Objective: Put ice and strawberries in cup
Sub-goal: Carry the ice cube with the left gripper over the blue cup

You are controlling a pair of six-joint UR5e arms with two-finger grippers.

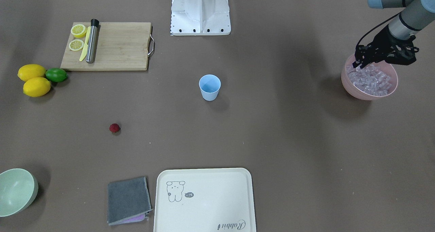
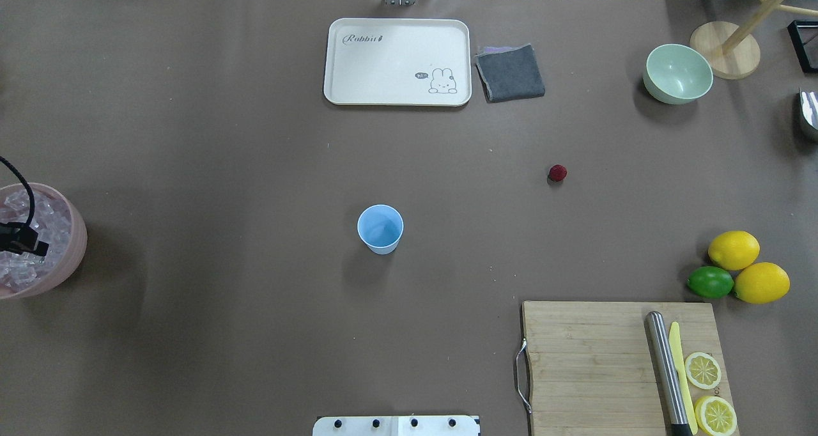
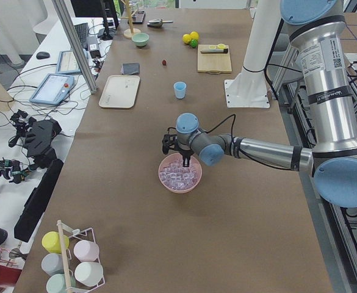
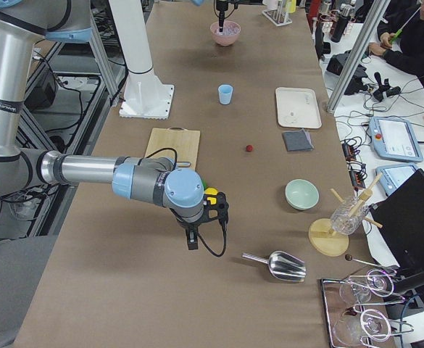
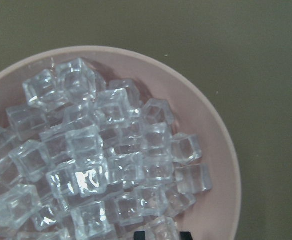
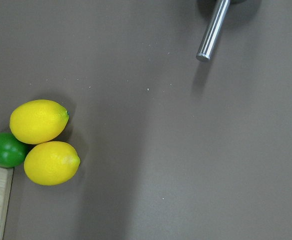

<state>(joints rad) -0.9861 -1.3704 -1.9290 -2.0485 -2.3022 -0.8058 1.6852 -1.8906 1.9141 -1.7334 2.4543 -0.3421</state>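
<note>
The light-blue cup (image 1: 209,87) stands upright mid-table, with nothing showing inside it. One dark-red strawberry (image 1: 114,128) lies alone on the brown table cover, well off to the cup's side. Ice cubes (image 5: 101,160) fill the pink bowl (image 1: 360,93) at the table's end. My left gripper (image 1: 357,64) reaches down into that bowl. In the left wrist view its two tips sit one cube-width apart with a cube between them, so it looks shut on an ice cube. My right gripper (image 4: 191,243) hangs over bare table past the lemons (image 6: 41,142); I cannot tell if it is open or shut.
A wooden cutting board (image 2: 594,359) carries lemon halves, a yellow knife and a steel muddler. Two lemons and a lime (image 2: 710,282) lie beside it. A cream tray (image 2: 396,33), a grey cloth (image 2: 510,72) and a pale-green bowl (image 2: 677,73) line the far edge. A metal scoop (image 4: 280,264) lies near the right arm.
</note>
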